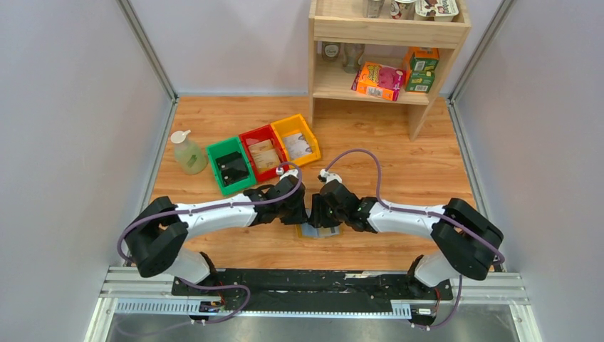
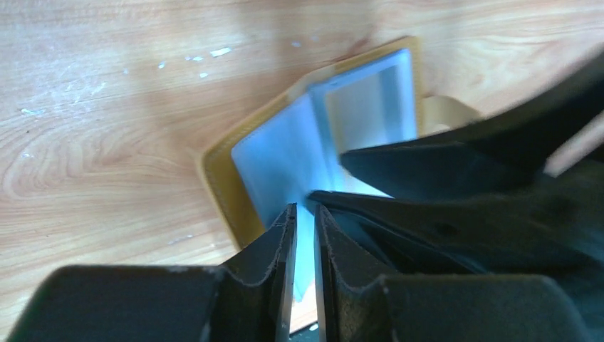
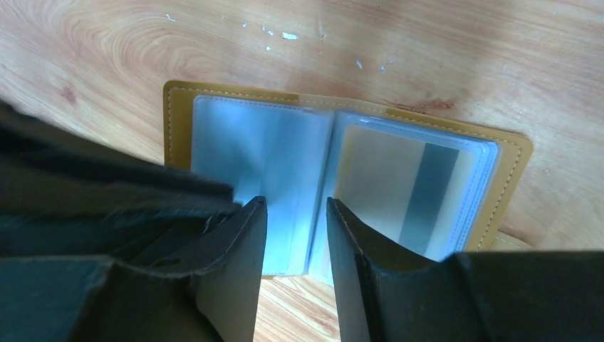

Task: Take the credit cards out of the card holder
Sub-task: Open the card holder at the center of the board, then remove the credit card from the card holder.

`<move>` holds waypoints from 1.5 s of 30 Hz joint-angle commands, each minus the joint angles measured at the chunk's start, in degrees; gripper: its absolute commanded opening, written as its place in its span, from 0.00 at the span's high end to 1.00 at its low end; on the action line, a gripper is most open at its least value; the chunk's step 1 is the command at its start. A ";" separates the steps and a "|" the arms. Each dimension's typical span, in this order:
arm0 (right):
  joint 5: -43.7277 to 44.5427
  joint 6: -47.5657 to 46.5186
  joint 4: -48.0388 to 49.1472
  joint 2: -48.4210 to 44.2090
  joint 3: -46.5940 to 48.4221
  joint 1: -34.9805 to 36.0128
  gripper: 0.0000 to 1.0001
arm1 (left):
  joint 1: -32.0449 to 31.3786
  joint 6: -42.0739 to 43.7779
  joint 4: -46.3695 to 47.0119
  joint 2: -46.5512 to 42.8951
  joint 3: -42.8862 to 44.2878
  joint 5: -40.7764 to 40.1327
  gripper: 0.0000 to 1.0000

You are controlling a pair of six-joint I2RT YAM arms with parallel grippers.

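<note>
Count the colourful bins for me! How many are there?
3, side by side in the top view: the green bin on the left, the red bin in the middle, the yellow bin on the right. None looks hidden.

The card holder (image 3: 176, 121) is mustard yellow with pale stitching and blue-grey pockets. One credit card (image 3: 384, 178) is cream with a dark grey stripe. The bench (image 3: 441, 57) is light wood grain, flecked white.
</note>
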 commanded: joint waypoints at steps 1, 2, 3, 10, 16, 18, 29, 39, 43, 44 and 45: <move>3.28 -0.29 -0.23 -3.22 0.84 0.71 0.58 | 1.35 -0.90 2.92 3.25 -2.25 0.10 0.78; 4.50 -0.28 -0.93 -4.01 0.75 0.71 0.58 | 1.53 -0.64 2.92 3.61 -2.43 0.37 0.79; 5.91 -0.37 -1.90 -4.98 0.75 0.71 0.58 | 1.44 -0.64 2.83 3.96 -2.52 0.28 0.79; 11.02 0.07 -5.95 -9.03 0.13 -0.69 0.52 | 1.53 -0.81 2.92 4.31 -5.06 0.28 0.80; 11.19 0.24 -6.47 -7.63 0.13 -0.78 0.48 | 1.53 -0.99 3.45 4.93 -5.15 0.81 0.80; 12.16 0.86 -6.83 -7.54 -0.04 -0.70 0.45 | 1.53 -0.99 3.45 4.75 -5.15 0.81 0.80; 11.55 0.59 -5.95 -5.60 -0.22 -0.70 0.41 | 1.53 -1.07 3.53 4.66 -5.24 0.90 0.80; 9.79 -0.02 -5.16 -5.43 -0.04 -0.78 0.46 | 1.53 -0.99 3.53 4.66 -5.07 1.16 0.80; 8.74 -0.37 -4.63 -6.30 -0.04 -0.78 0.50 | 1.53 -1.07 3.53 4.66 -4.98 1.25 0.80; 8.56 -0.46 -4.54 -6.48 -0.04 -0.70 0.51 | 1.53 -0.99 3.53 4.66 -4.89 1.25 0.80; 8.38 -0.37 -4.54 -6.66 -0.04 -0.70 0.51 | 1.53 -1.07 3.53 4.75 -4.80 1.25 0.80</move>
